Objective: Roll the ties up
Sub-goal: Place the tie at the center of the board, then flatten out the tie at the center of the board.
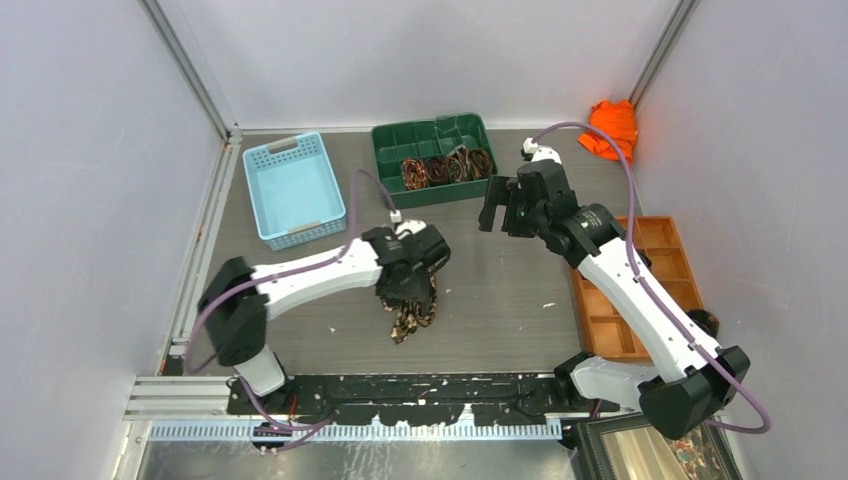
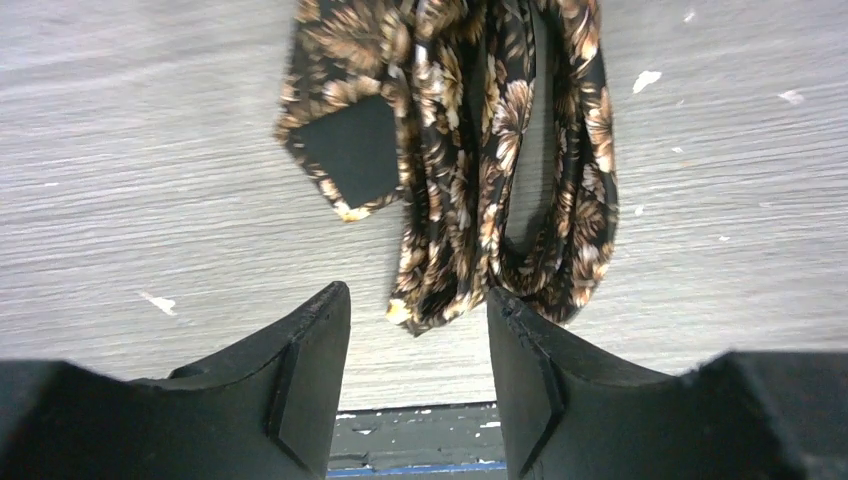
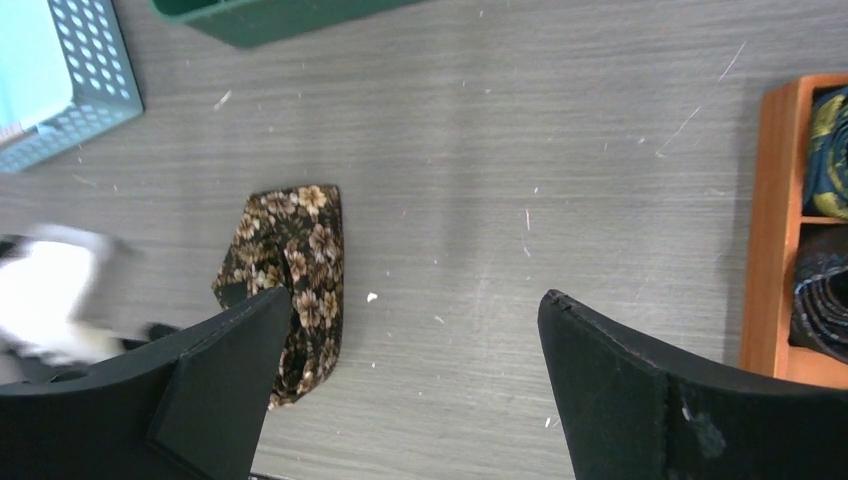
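Note:
A brown and black floral tie (image 1: 412,315) lies folded in a loose bunch on the grey table, just in front of the left arm's wrist. In the left wrist view the tie (image 2: 470,150) lies mostly beyond the fingertips, its pointed end turned over to show black lining. My left gripper (image 2: 420,300) hangs over its near end, open, with that end showing between the fingertips. My right gripper (image 1: 500,207) is raised over the table's middle, open and empty (image 3: 415,300); its view shows the same tie (image 3: 295,275) to the left. Several rolled ties (image 1: 445,167) sit in the green bin (image 1: 432,135).
A light blue basket (image 1: 290,185) stands at the back left. A wooden divided tray (image 1: 640,290) at the right holds dark rolled ties (image 3: 825,290). An orange cloth (image 1: 612,125) lies in the back right corner. Small white specks dot the table.

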Robot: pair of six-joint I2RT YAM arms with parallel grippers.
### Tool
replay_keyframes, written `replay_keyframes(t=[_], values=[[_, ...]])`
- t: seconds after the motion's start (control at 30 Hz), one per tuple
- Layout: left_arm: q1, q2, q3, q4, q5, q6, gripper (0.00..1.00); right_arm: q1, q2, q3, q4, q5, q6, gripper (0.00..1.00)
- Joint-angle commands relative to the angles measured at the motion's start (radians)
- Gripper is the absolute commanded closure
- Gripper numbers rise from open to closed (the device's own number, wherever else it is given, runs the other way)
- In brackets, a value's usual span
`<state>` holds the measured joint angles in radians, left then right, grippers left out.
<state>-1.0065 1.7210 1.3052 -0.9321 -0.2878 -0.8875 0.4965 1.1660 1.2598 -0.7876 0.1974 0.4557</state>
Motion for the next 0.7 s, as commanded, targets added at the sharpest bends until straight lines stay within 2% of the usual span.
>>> replay_keyframes(t=[0.0, 0.1, 0.13, 0.23, 0.3, 0.43, 0.67], values=[[0.005, -0.203, 0.05, -0.09, -0.171, -0.022, 0.45, 0.045, -0.001, -0.03, 0.007, -0.056, -0.004, 0.0], [0.005, -0.301, 0.04, -0.115, -0.217, -0.039, 0.46, 0.147, 0.012, -0.052, -0.009, -0.01, -0.016, 0.0], [0.005, -0.332, 0.025, -0.128, -0.242, -0.055, 0.5, 0.186, 0.02, -0.058, -0.011, -0.003, -0.014, 0.0], [0.008, -0.445, -0.043, -0.134, -0.318, -0.109, 0.74, 0.289, 0.077, -0.074, -0.003, 0.0, -0.01, 0.01], [0.016, -0.503, -0.086, -0.135, -0.33, -0.139, 0.84, 0.331, 0.147, -0.049, -0.007, 0.006, -0.033, 0.03], [0.021, -0.579, -0.122, -0.191, -0.352, -0.182, 0.86, 0.375, 0.348, 0.109, -0.021, 0.028, -0.137, 0.03], [0.022, -0.698, -0.128, -0.311, -0.426, -0.212, 0.83, 0.416, 0.744, 0.409, -0.076, 0.096, -0.324, 0.04]])
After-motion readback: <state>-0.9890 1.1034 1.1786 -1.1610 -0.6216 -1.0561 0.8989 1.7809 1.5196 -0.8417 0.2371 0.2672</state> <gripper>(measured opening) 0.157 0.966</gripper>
